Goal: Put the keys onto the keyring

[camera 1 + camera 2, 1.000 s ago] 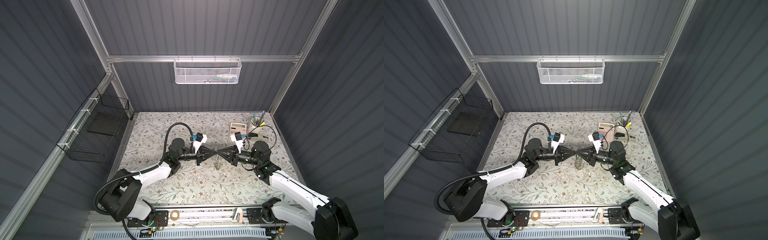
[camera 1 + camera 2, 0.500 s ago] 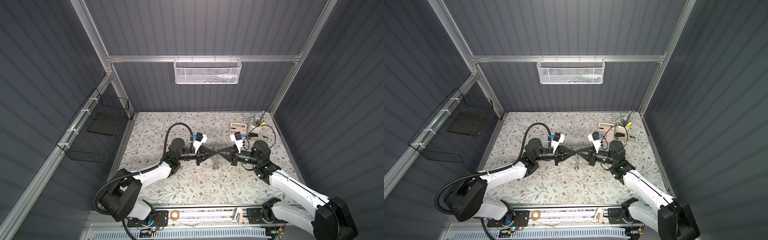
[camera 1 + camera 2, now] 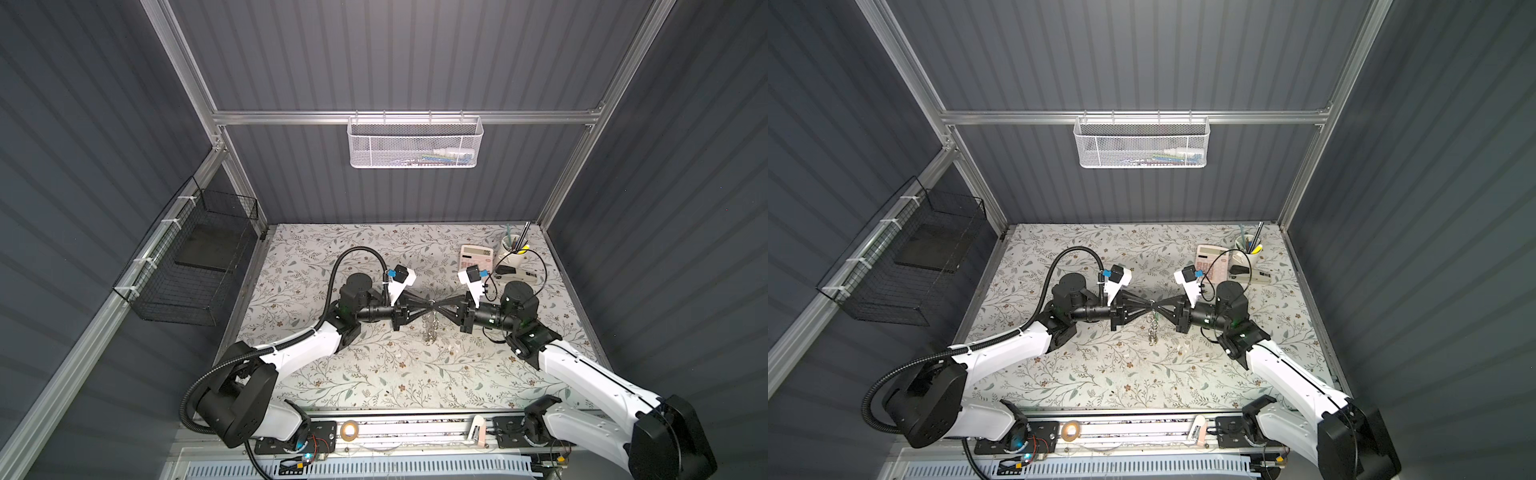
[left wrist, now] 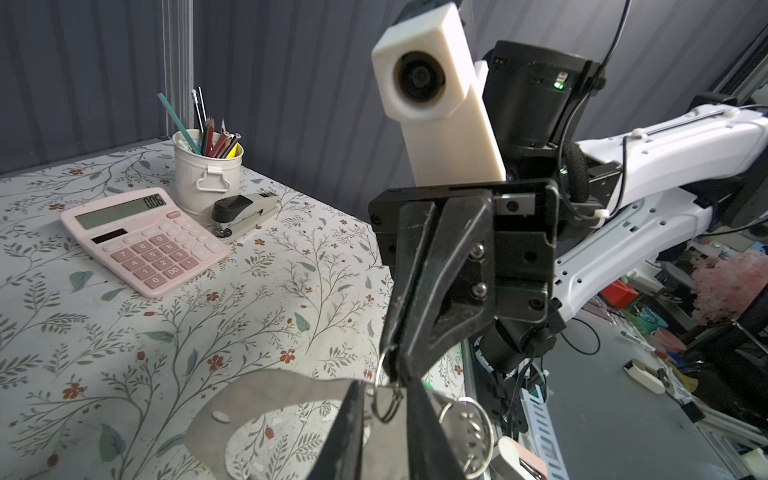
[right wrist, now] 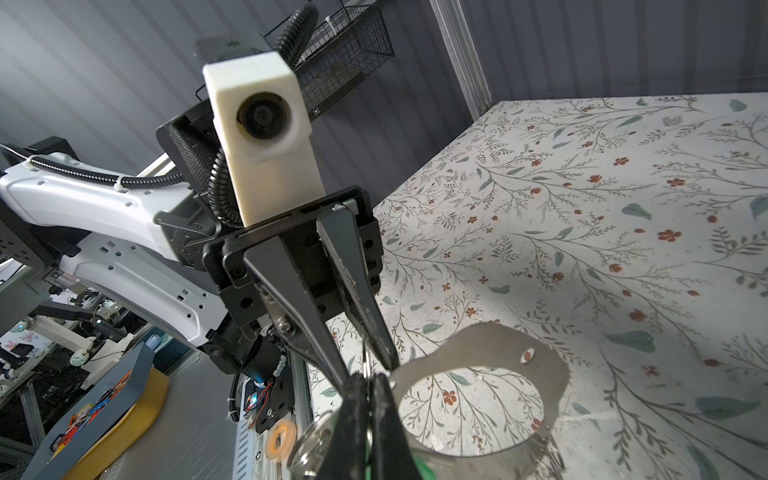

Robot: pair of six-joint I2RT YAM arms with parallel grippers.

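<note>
Right wrist view has the left gripper head-on. Its two black fingers stand narrowly apart at the tips, and the thin wire of the keyring runs edge-on through the gap. Facing it, the right gripper is pinched tight, with the keyring looping out from its closed tips. In both top views the two meet tip to tip over the middle of the floral table, the left one reaching in from 9 o'clock and the right from 3 o'clock.

The key shows only as a sliver of green just beside the right gripper's fingers. Whether it is threaded on the wire I cannot tell. A flat silvery plate with a big round hole hangs close under the tips. A string of small silvery pieces dangles toward 6 o'clock, and whether its end touches the tabletop I cannot tell.

Toward 1 o'clock lies a pink calculator. At 2 o'clock stands a white cup of pencils with a stapler just beside it.
</note>
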